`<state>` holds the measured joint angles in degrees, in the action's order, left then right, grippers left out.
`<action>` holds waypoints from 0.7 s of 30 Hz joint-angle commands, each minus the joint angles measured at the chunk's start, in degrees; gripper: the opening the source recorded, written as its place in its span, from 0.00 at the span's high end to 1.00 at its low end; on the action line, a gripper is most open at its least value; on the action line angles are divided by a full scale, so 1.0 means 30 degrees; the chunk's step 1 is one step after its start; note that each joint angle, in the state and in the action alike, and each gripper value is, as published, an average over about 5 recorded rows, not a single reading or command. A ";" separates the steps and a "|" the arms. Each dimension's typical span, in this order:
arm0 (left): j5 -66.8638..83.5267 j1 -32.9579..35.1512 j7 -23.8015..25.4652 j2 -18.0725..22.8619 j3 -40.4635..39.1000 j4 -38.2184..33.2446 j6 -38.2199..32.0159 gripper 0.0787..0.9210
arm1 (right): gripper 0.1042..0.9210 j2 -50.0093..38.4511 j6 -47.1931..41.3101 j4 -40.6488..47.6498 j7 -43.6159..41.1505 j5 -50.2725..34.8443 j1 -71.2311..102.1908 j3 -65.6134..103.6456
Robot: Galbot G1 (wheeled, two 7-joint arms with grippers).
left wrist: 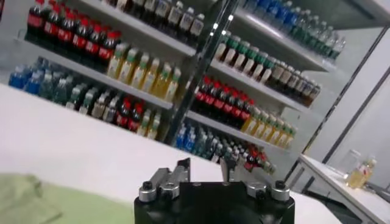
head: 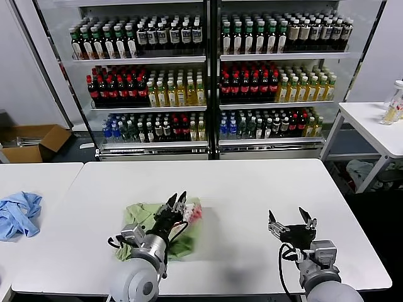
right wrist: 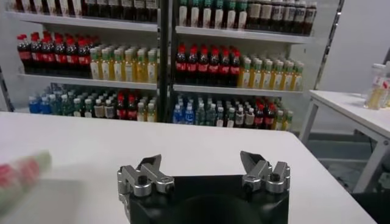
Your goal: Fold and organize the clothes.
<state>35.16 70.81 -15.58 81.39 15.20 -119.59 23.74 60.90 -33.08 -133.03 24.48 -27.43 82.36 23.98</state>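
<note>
Head view puts my left gripper (head: 179, 201) nearest the action, raised over the light green shirt (head: 146, 217) that lies bunched on the white table (head: 252, 189), toward the near left part of it. Its fingers stand a little apart with nothing between them; in the left wrist view the gripper (left wrist: 204, 167) shows a narrow gap and only table and shelves beyond, with green cloth (left wrist: 36, 204) low at the edge. The shirt's red-and-white patch (head: 195, 212) shows just beside the fingertips. My right gripper (head: 291, 219) hangs over bare table at the near right, well apart from the shirt, jaws spread wide and empty; the right wrist view (right wrist: 204, 167) confirms the wide gap. Off to my left a blue garment (head: 17, 212) lies crumpled on a neighbouring table. Farther back stand the drink shelves (head: 208, 75), and a cardboard box (head: 34, 141) sits on the floor at the far left.
</note>
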 commanded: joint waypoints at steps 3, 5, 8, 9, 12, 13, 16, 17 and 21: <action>-0.2929 0.2449 0.2413 -0.2128 0.2220 -0.3409 -0.1114 0.50 | 0.12 0.0424 -0.0014 0.1423 -0.0263 -0.1859 -0.2556 -0.1872; -0.3436 0.3483 0.2482 -0.2729 0.3392 -0.3876 -0.1196 0.43 | 0.12 0.0732 -0.0021 0.1819 -0.0225 -0.2957 -0.3368 -0.3134; -0.3632 0.4763 0.2487 -0.3322 0.4976 -0.4204 -0.1241 0.32 | 0.12 0.1278 -0.0029 0.2857 -0.0070 -0.4218 -0.4573 -0.5782; -0.3653 0.5160 0.2483 -0.3415 0.5385 -0.4286 -0.1235 0.29 | 0.12 0.1492 -0.0029 0.3347 -0.0034 -0.4423 -0.5020 -0.6731; -0.3797 0.6022 0.2475 -0.3391 0.6097 -0.4557 -0.1205 0.19 | 0.12 0.2106 -0.0031 0.4909 -0.0100 -0.4566 -0.6392 -0.9139; -0.3923 0.6249 0.2473 -0.3324 0.6233 -0.4627 -0.1205 0.17 | 0.12 0.2318 -0.0034 0.5617 -0.0094 -0.4610 -0.6983 -0.9747; -0.4495 0.6699 0.2479 -0.3073 0.6494 -0.4712 -0.1249 0.13 | 0.12 0.2820 -0.0046 0.7752 0.0117 -0.4997 -0.8660 -1.0707; -0.4658 0.6821 0.2482 -0.2998 0.6574 -0.4727 -0.1266 0.12 | 0.12 0.2923 -0.0051 0.8350 0.0205 -0.5173 -0.9094 -1.0842; -0.4953 0.7120 0.2504 -0.2814 0.6872 -0.4749 -0.1304 0.12 | 0.12 0.3003 -0.0063 0.9724 0.0285 -0.5697 -1.0039 -1.1048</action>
<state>24.09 86.03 -9.15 74.16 30.39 -131.26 20.45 66.94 -33.27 -117.49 24.69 -39.21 64.09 1.85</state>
